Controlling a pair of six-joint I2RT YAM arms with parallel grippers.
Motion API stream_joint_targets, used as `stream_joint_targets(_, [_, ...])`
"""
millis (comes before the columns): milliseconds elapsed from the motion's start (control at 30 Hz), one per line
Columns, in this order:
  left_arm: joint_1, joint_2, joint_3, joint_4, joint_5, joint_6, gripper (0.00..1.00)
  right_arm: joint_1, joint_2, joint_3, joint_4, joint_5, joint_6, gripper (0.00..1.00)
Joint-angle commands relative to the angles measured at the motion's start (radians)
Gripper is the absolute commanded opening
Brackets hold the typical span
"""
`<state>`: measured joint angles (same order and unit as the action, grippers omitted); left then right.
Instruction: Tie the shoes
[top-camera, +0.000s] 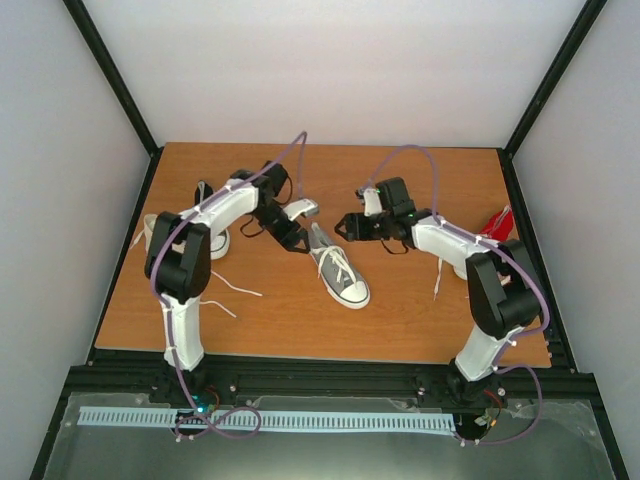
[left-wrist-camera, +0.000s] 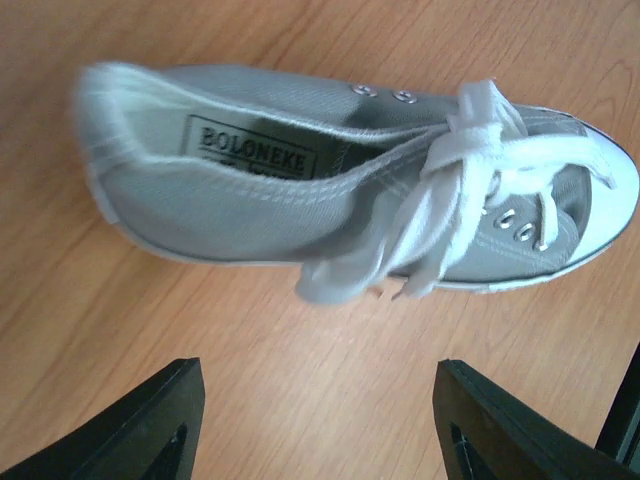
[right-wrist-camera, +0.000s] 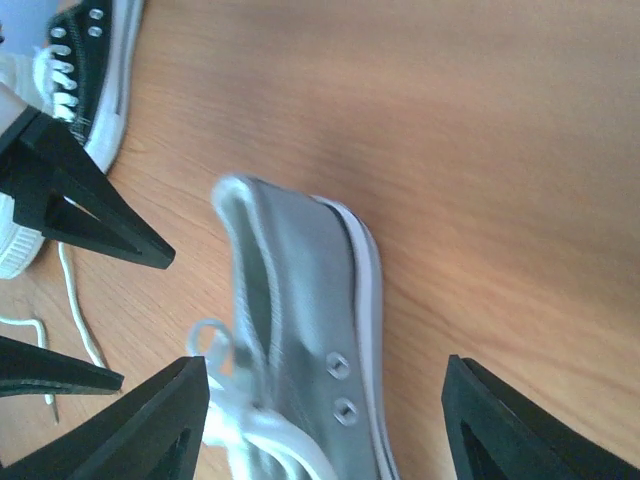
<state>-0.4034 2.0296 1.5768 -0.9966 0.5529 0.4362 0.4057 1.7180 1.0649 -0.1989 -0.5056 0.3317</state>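
A grey sneaker (top-camera: 340, 270) with white toe cap, sole and laces lies mid-table, toe toward the near right. In the left wrist view the sneaker (left-wrist-camera: 290, 190) sits upright, and its white laces (left-wrist-camera: 465, 190) bunch over the eyelets with ends hanging over the side. My left gripper (top-camera: 290, 236) is open and empty just left of its heel; in its own wrist view the gripper (left-wrist-camera: 320, 430) has only bare wood between the jaws. My right gripper (top-camera: 350, 226) is open just right of the heel, with the sneaker (right-wrist-camera: 310, 330) between its wide-apart jaws, untouched.
A black sneaker (top-camera: 204, 192) and a cream one (top-camera: 160, 232) with loose laces (top-camera: 236, 291) lie at the left behind my left arm. The black one also shows in the right wrist view (right-wrist-camera: 95, 60). A red sneaker (top-camera: 497, 222) sits at the right edge.
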Motion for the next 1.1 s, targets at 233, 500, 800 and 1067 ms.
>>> stream_joint_targets(233, [0.177, -0.123, 0.004, -0.098, -0.014, 0.031, 0.68, 0.245, 0.227, 0.341, -0.168, 0.268, -0.178, 0.81])
stream_joint_targets(500, [0.189, -0.156, -0.042, -0.065, -0.004, 0.027, 0.68, 0.309, 0.333, 0.462, -0.235, 0.455, -0.170, 0.45])
stream_joint_targets(800, [0.189, -0.173, -0.051, -0.056, -0.022, 0.034, 0.69, 0.238, 0.175, 0.358, -0.203, 0.763, -0.067, 0.03])
stream_joint_targets(1067, [0.189, -0.186, -0.065, -0.047, -0.034, 0.042, 0.69, 0.024, 0.189, 0.379, -0.154, 0.716, -0.038, 0.03])
